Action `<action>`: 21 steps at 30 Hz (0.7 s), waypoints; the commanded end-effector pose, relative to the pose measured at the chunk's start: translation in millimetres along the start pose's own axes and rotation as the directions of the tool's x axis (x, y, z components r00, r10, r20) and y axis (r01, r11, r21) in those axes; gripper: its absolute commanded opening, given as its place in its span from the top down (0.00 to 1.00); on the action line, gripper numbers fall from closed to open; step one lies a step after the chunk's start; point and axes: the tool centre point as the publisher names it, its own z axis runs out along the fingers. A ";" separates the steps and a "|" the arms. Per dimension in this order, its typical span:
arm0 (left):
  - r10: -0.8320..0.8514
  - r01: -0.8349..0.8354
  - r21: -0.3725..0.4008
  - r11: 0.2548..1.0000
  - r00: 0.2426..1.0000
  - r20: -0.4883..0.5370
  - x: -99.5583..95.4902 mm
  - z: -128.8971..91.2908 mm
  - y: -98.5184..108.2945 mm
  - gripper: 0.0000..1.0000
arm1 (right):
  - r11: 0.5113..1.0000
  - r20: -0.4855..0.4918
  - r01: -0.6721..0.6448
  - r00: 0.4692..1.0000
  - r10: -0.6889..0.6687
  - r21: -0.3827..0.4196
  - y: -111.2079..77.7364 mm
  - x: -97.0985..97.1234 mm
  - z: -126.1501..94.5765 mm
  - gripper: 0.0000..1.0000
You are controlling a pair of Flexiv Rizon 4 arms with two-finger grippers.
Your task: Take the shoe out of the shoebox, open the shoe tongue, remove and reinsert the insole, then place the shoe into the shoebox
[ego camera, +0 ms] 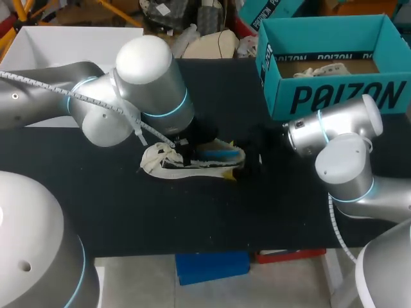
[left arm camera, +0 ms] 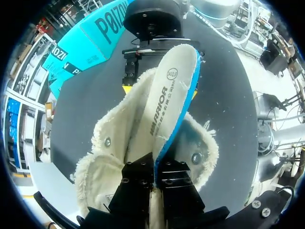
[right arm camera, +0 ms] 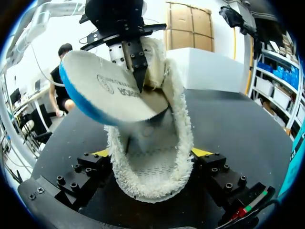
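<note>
Left pincer (left arm camera: 155, 174) pinches the insole (left arm camera: 171, 95); right pincer (right arm camera: 152, 153) grips the shoe (right arm camera: 157, 176).
The fingers (left arm camera: 136, 186) of the left pincer are pressed together on the edge of the insole, near one end. The insole has a white top and a blue underside, and it stands tilted over the opening of the shoe. The right pincer holds the shoe from the other end: its fingers are spread wide, with one yellow tip (right arm camera: 202, 151) against each fleecy side. The shoe is on the black worktop (ego camera: 128, 212), about in the middle, between the two arms. The shoebox (ego camera: 334, 96), teal and open, stands well apart from it at the far right corner of the worktop, with another pale shoe (ego camera: 321, 69) inside.
</note>
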 end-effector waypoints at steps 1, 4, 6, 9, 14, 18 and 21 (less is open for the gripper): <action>0.029 -0.029 -0.026 0.999 1.000 -0.002 1.5 12.8 -5.1 1.00 | 1.000 0.001 -0.002 1.000 0.002 0.001 -2.7 0.3 0.0 1.00; 0.043 -0.043 -0.034 0.999 0.999 0.001 1.6 15.5 -6.1 0.87 | 1.000 0.001 -0.002 1.000 0.002 0.001 -2.7 0.3 0.0 1.00; 0.055 -0.055 -0.025 0.998 0.998 -0.004 0.8 16.0 -7.4 0.76 | 1.000 0.001 -0.002 1.000 0.002 0.001 -2.7 0.3 0.0 1.00; 0.087 -0.088 -0.006 0.996 0.996 -0.017 0.4 16.4 -10.7 0.77 | 1.000 0.001 -0.002 1.000 0.002 0.001 -2.7 0.3 0.0 1.00; 0.107 -0.107 0.009 0.994 0.994 -0.020 -1.0 19.5 -15.5 0.77 | 1.000 0.001 -0.002 1.000 0.002 0.001 -2.7 0.3 0.0 1.00; 0.114 -0.114 0.026 0.993 0.993 -0.015 -2.9 22.2 -20.7 0.74 | 1.000 0.001 -0.002 1.000 0.002 0.001 -2.7 0.3 0.0 1.00; 0.121 -0.121 0.037 0.992 0.993 -0.012 -3.6 24.6 -25.5 0.71 | 1.000 0.001 -0.002 1.000 0.002 0.001 -2.7 0.3 0.0 1.00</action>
